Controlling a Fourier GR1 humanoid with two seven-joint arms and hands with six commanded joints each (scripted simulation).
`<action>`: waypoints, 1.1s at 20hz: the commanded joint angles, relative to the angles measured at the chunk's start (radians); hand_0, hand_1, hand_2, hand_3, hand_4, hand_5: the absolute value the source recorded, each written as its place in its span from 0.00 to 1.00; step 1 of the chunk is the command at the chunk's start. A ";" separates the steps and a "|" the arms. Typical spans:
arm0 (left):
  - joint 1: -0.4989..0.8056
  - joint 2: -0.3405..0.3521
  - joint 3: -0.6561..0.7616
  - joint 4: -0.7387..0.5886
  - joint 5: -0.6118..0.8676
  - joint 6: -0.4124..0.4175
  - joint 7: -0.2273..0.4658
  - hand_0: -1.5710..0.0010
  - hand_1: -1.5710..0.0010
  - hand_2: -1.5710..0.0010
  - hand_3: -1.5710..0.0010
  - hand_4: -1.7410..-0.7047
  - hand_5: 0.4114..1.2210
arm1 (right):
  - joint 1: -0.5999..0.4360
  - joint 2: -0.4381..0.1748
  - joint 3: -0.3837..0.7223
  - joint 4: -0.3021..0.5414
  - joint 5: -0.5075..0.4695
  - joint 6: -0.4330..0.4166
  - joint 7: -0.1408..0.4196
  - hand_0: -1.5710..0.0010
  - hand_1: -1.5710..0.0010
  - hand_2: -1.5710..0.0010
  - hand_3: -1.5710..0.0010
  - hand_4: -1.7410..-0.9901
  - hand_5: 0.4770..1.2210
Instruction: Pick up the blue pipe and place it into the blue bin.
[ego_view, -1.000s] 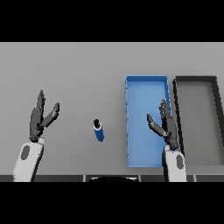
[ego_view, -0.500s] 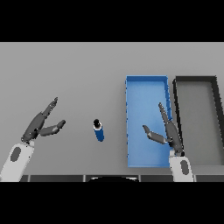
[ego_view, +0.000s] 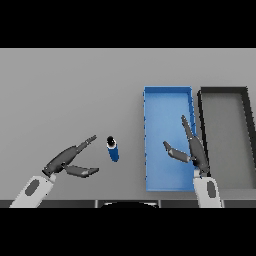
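The blue pipe (ego_view: 113, 149), a short cylinder with a dark end cap, lies on the grey table. My left hand (ego_view: 66, 159) is open a little to its left, fingers pointing toward it and thumb spread below, not touching. The blue bin (ego_view: 150, 107) sits to the pipe's right with nothing inside. Over the bin's near right part my right hand (ego_view: 194, 148) hangs open, fingers straight and thumb out to the left.
A dark grey bin (ego_view: 224, 92) stands against the blue bin's right side. The grey table (ego_view: 70, 90) stretches wide to the left and behind the pipe.
My left hand has tilted down and moved right, closer to the pipe. The right hand has shifted slightly and spread its thumb. The pipe has not moved.
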 joint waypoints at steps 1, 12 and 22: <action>-0.001 -0.007 -0.016 -0.001 -0.017 -0.003 -0.006 1.00 1.00 1.00 1.00 0.63 0.07 | 0.000 -0.003 0.005 -0.010 0.006 0.001 0.004 1.00 1.00 1.00 1.00 0.70 0.13; -0.114 -0.259 -0.092 0.197 -0.102 0.058 -0.039 1.00 1.00 1.00 1.00 0.59 0.10 | 0.018 0.021 0.011 -0.015 -0.001 -0.002 0.014 1.00 1.00 1.00 1.00 0.71 0.10; -0.181 -0.409 -0.081 0.359 -0.078 0.065 -0.119 1.00 0.97 0.89 0.93 0.55 0.23 | 0.023 -0.001 -0.006 -0.014 -0.004 0.001 0.007 1.00 1.00 1.00 1.00 0.74 0.10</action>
